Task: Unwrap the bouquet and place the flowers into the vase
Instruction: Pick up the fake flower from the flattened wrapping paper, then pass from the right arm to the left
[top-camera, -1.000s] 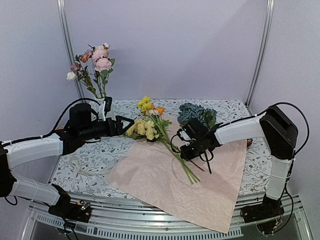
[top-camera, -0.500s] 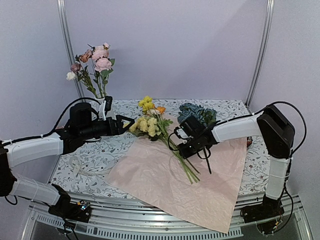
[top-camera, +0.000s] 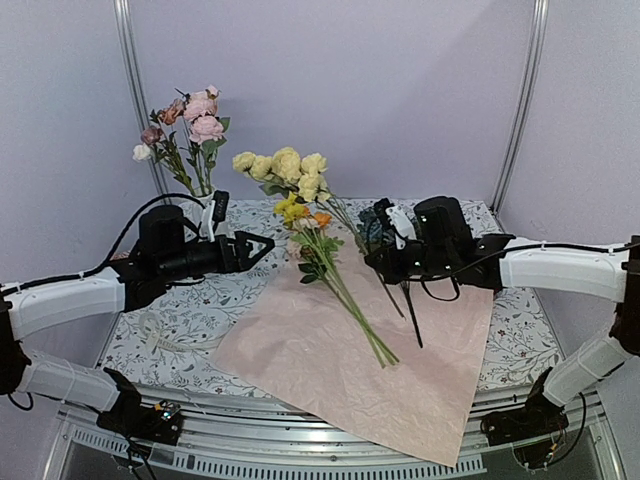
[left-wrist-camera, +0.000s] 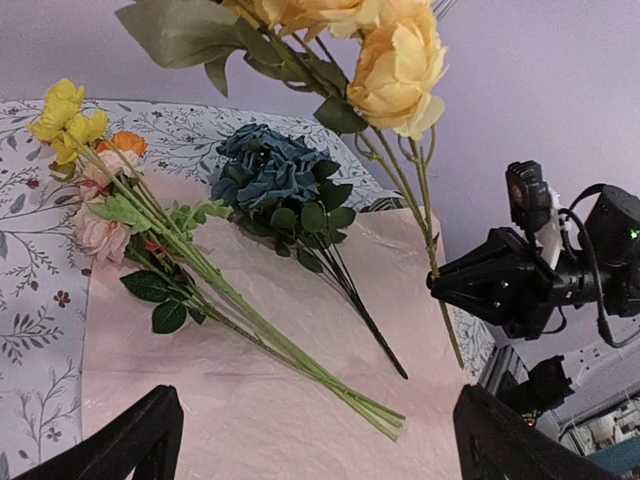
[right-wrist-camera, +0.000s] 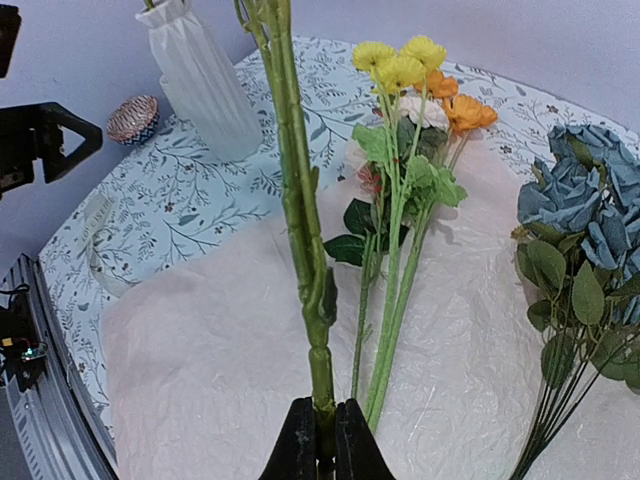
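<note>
Yellow-bloomed green rose stem (top-camera: 287, 165) slants up from the right fingers (right-wrist-camera: 322, 440), which are clenched low on it above the crinkled pale pink paper sheet (top-camera: 330, 370). Beside the tall ribbed white vase (right-wrist-camera: 205, 90), the left fingers (top-camera: 258, 246) gape wide, holding nothing. Other green-stemmed flowers (top-camera: 335, 285) and a dusty blue cluster (left-wrist-camera: 265, 175) lie on the paper, on the floral-patterned desk (top-camera: 200, 310). From above, the left arm hides the vase's lower body.

the left arm (top-camera: 70, 300) and right arm (top-camera: 560, 270) wear smooth white shells on their long links and black housings at the joints, thin black cables (top-camera: 125, 232) loop behind the left gripper (top-camera: 258, 246) and right gripper (right-wrist-camera: 325, 415), both black and wedge-tipped.
</note>
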